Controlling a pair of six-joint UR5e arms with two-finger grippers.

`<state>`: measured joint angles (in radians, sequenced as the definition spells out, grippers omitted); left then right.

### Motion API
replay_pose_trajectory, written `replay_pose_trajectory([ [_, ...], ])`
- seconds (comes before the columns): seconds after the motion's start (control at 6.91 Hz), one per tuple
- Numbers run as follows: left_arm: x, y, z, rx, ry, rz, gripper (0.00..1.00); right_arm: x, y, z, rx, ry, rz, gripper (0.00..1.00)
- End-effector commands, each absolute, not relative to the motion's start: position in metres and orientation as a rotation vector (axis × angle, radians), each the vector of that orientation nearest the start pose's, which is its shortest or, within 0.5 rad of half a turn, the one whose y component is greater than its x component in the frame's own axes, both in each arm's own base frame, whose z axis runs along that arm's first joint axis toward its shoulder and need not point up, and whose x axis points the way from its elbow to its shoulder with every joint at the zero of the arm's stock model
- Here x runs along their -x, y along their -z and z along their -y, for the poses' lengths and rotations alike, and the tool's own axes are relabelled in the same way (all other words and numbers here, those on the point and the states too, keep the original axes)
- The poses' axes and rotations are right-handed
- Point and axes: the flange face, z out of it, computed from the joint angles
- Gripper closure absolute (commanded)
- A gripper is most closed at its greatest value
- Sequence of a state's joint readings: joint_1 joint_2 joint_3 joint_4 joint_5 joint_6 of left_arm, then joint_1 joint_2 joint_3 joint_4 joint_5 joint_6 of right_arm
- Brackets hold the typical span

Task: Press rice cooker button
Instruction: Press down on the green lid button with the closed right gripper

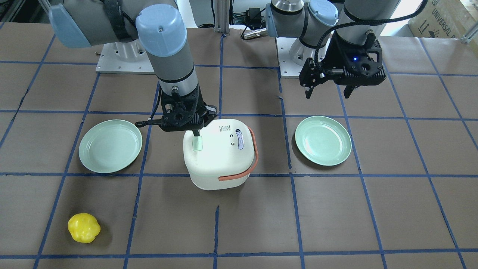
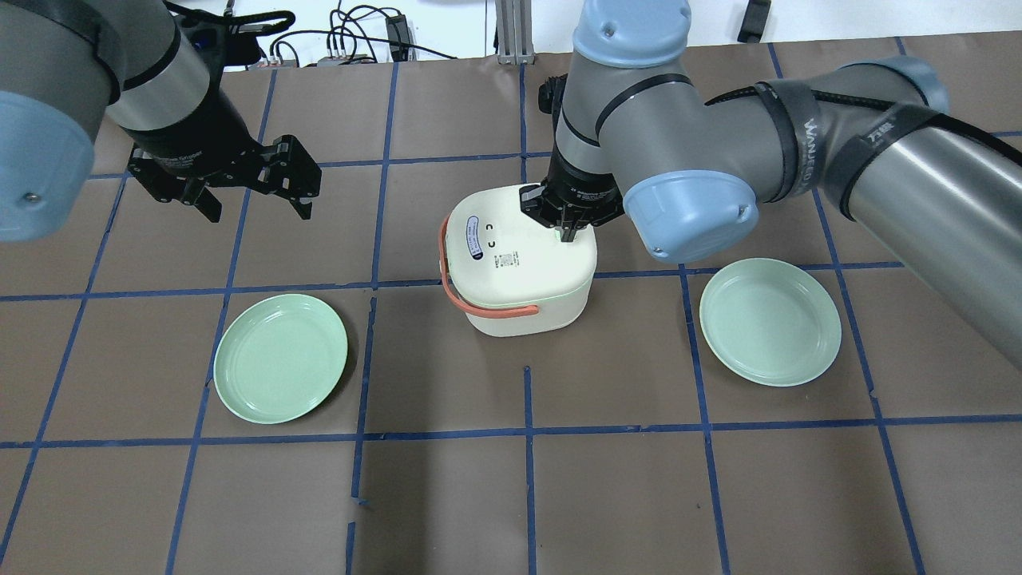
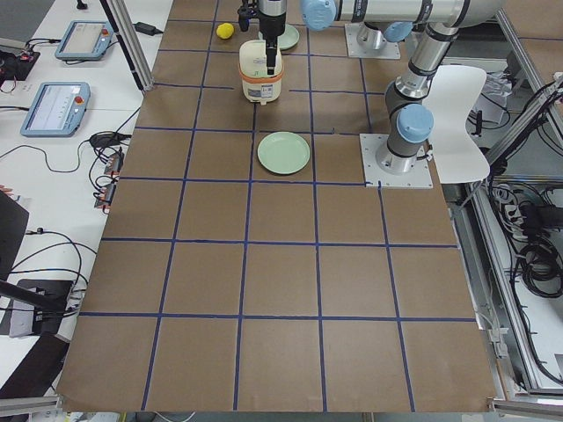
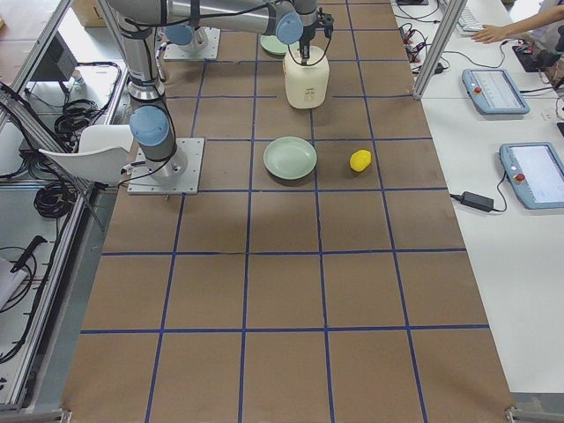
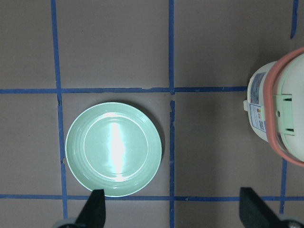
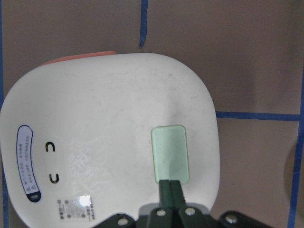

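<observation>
The left gripper (image 2: 259, 209) hangs above the table (image 1: 242, 224) with its fingers (image 5: 95, 211) spread wide and nothing between them. The left plate (image 2: 280, 369), pale green, lies flat below it and slightly ahead of the fingertips. Well off to this gripper's right stands the rice cooker (image 1: 220, 153), directly under the right gripper.

The cooker is a white, rounded-square pot standing upright with its lid closed. A salmon-orange handle (image 1: 244, 170) is folded down, wrapping the side that faces the left gripper and the side away from the robot's bases. Across the lid from left to right come an oval label (image 6: 29, 164) outlined in dark blue, two small black curved marks, then a pale green rectangular button (image 6: 170, 153) with rounded corners, set flat in the lid. The button sits in the half of the lid nearest the right gripper. In the right wrist view its long axis runs straight away from the fingers, parallel to the label.

The right gripper (image 6: 170, 183) points straight down with its fingers pressed together into one narrow tip and nothing held. That tip comes down on the button's short edge nearest the wrist.

Farther right, the right plate (image 2: 770, 321) lies beside the cooker, apart from it. A lumpy yellow object (image 1: 84, 228) lies beyond that plate, well away from the right gripper.
</observation>
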<state>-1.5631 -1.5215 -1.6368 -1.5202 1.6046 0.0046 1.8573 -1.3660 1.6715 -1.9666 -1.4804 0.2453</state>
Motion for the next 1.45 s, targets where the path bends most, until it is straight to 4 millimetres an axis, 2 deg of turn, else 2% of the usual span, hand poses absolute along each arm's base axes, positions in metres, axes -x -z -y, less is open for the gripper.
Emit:
replay_pose_trajectory([
  [0.0, 0.126, -0.484, 0.475, 0.006, 0.052, -3.107, 0.0, -0.299, -0.373, 0.516, 0.074, 0.12, -3.026, 0.98],
  [0.72, 0.126, -0.484, 0.475, 0.006, 0.052, -3.107, 0.0, -0.298, -0.359, 0.522, 0.082, 0.088, -3.032, 0.98],
  [1.16, 0.126, -0.484, 0.475, 0.006, 0.052, -3.107, 0.0, -0.299, -0.343, 0.527, 0.086, 0.073, -3.037, 0.99],
  [1.3, 0.126, -0.484, 0.475, 0.006, 0.052, -3.107, 0.0, -0.3, -0.348, 0.532, 0.092, 0.117, -3.033, 0.99],
])
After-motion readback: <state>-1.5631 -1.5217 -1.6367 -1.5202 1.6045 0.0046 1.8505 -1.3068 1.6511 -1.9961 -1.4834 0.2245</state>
